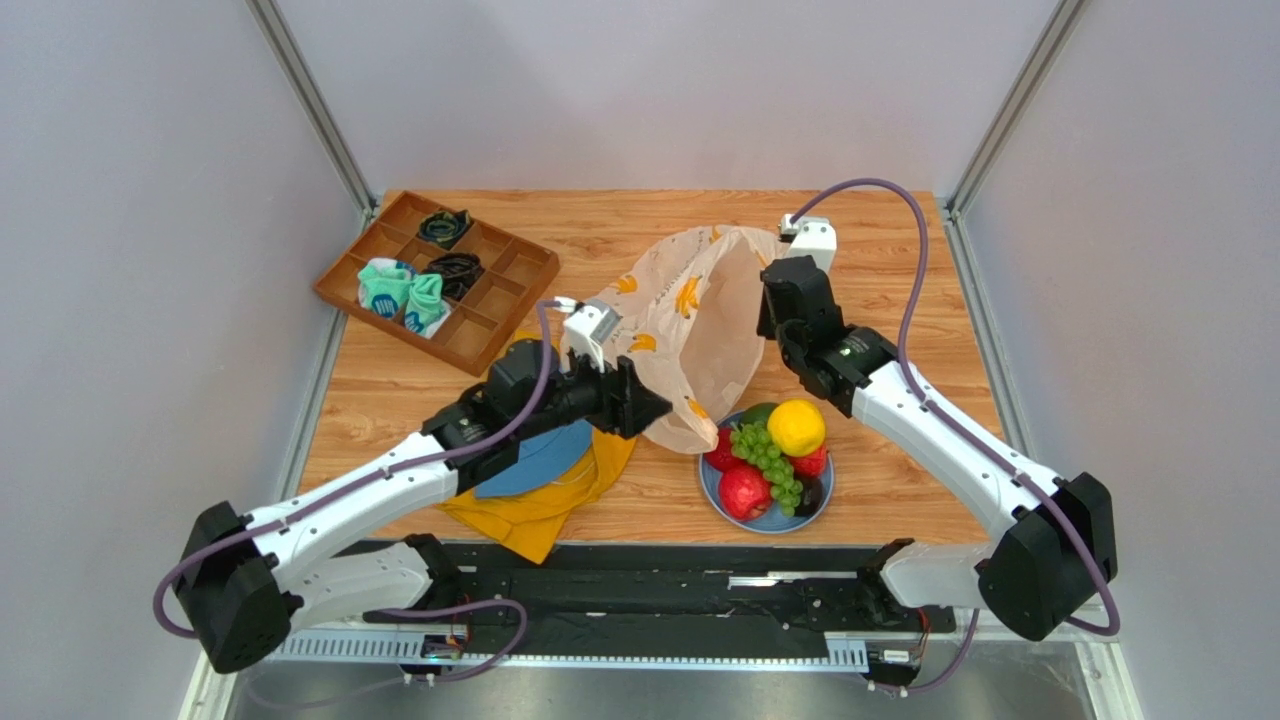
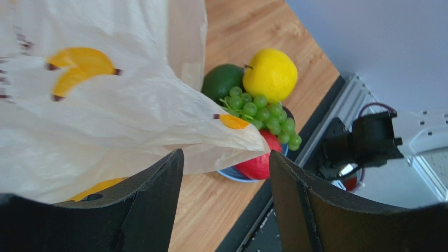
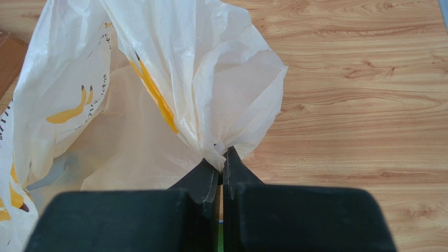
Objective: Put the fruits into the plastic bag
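Black fingers [image 2: 158,199] of the left pincer [image 2: 225,157] fill the bottom of its own view. They stand well apart and grip nothing, though a corner of the plastic bag [image 2: 105,121] hangs just in front of them. Beyond that corner, forward and a little to the right, the fruits [image 2: 257,105] lie piled on a blue plate [image 2: 231,174], with the lemon [image 2: 270,74] and the grapes [image 2: 260,113] on top. The right pincer [image 3: 223,155] is closed tight on the rim of the bag and holds it up from the tabletop [image 3: 357,79]. I judge that the left arm, which is free and nearer to the plate, should reach to its right for the free corner of the bag and close on it.
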Tool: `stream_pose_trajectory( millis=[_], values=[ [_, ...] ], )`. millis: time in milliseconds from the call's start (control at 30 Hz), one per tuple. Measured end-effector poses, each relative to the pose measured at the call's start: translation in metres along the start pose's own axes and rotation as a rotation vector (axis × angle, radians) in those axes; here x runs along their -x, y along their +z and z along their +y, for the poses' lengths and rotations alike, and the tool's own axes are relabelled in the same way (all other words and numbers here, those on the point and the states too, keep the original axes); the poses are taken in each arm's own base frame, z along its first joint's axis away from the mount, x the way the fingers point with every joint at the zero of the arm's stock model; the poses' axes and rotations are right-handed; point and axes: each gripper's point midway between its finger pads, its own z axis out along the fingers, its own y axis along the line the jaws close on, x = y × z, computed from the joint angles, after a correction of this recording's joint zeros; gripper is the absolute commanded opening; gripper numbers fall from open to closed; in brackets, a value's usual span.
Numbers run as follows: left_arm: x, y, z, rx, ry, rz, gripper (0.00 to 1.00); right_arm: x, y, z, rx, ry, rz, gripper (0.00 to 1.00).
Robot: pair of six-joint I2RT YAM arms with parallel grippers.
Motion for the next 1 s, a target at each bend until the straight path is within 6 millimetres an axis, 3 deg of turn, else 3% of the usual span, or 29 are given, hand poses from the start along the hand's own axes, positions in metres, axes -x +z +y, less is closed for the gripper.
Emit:
stream_pose_trajectory(
  millis=[200,433,833,1000],
  values=[
    [-0.032,0.019,-0.023,-0.072,-0.036,0.08,0.7,0.001,0.0,0.001,0.001,0.011,0.0,0.0],
    [-0.068,0.046,-0.01,-0.006,-0.131,0.165,0.7,0.002,-0.002,0.001,0.004,0.018,-0.003,0.0],
    [-0.077,0.073,-0.001,0.04,-0.219,0.116,0.69,0.008,-0.007,0.003,0.022,0.038,-0.017,0.0],
    [-0.083,0.083,0.007,0.066,-0.256,0.104,0.57,0.008,-0.008,0.003,0.025,0.04,-0.018,0.0]
  ],
)
